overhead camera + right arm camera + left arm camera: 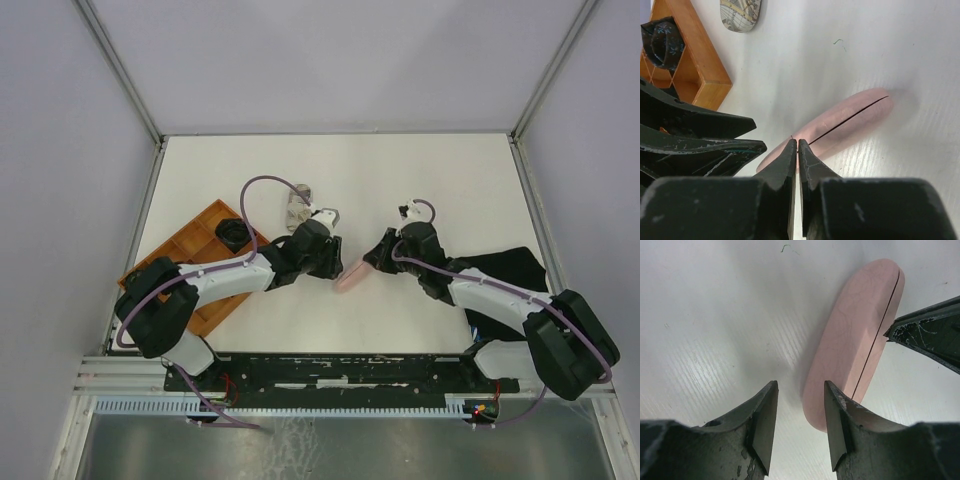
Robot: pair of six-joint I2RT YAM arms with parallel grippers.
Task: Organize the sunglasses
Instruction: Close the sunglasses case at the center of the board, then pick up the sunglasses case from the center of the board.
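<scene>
Near the middle of the desk (450, 180), a closed pink case (350, 275) lies flat, its seam running lengthwise. The two arms meet over it.

The left end effector (336, 262) comes in from 9 o'clock. In its wrist view the left end effector (800, 425) is released, its fingers apart with desk and part of the pink case showing between them. The pink case (855, 340) lies just past the right-hand finger, which hides part of its near end.

The right end effector (373, 260) comes in from 3 o'clock. In its own view the right end effector (797, 147) is clenched, the fingers pressed together with nothing between them. Their tips sit at the near end of the pink case (840, 125), by the seam. Whether they touch it I cannot tell.

At 9 o'clock stands an orange wooden tray (190, 250), turned cornerwise. One black pair of sunglasses (232, 233) lies folded in the tray compartment nearest a patterned case (297, 205), which rests on the desk at 11 o'clock from the pink one. A black cloth (510, 262) lies at 3 o'clock, partly under the right arm.
</scene>
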